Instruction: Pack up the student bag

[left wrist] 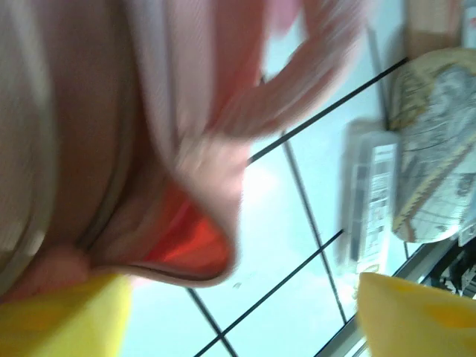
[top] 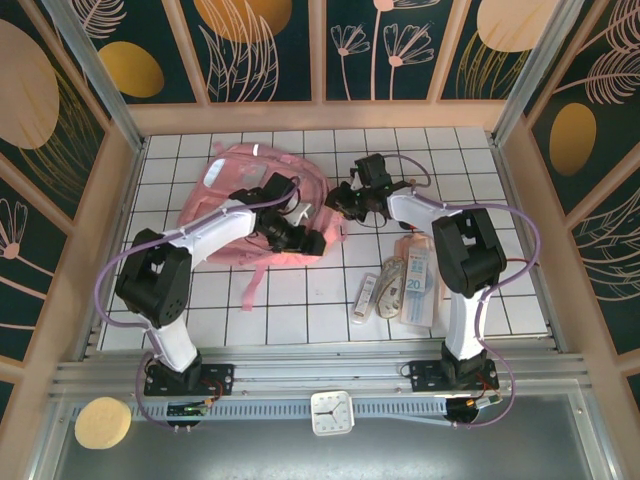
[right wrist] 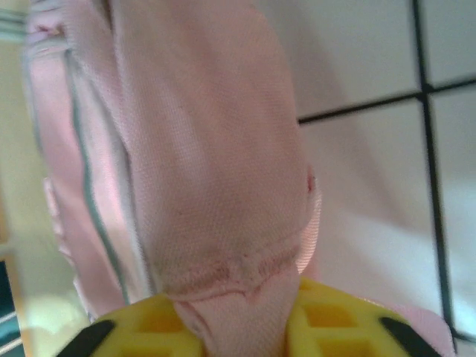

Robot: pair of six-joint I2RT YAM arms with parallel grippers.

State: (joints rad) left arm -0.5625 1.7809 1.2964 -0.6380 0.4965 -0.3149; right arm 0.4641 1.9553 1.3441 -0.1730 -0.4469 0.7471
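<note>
The student bag [top: 235, 200], a soft pink backpack, lies on the white tiled table at the back left of centre. My right gripper [top: 347, 200] is at the bag's right edge. In the right wrist view it [right wrist: 249, 323] is slightly open and opening around a fold of the bag's pink fabric [right wrist: 216, 149], which runs down between the yellow fingers [right wrist: 338, 327]. My left gripper [top: 305, 240] hovers at the bag's front right corner. In the blurred left wrist view its yellow fingers [left wrist: 63, 320] stand wide apart, open, with bare tile between them and the bag [left wrist: 111, 134] to the upper left.
A clear pouch of stationery [top: 415, 280] and a flat packet [top: 366, 298] lie on the tiles right of centre, by the right arm. In the left wrist view the pouch [left wrist: 439, 149] lies at the right. Wooden walls [top: 110, 200] enclose the table. A small clock [top: 330, 412] sits below the front rail.
</note>
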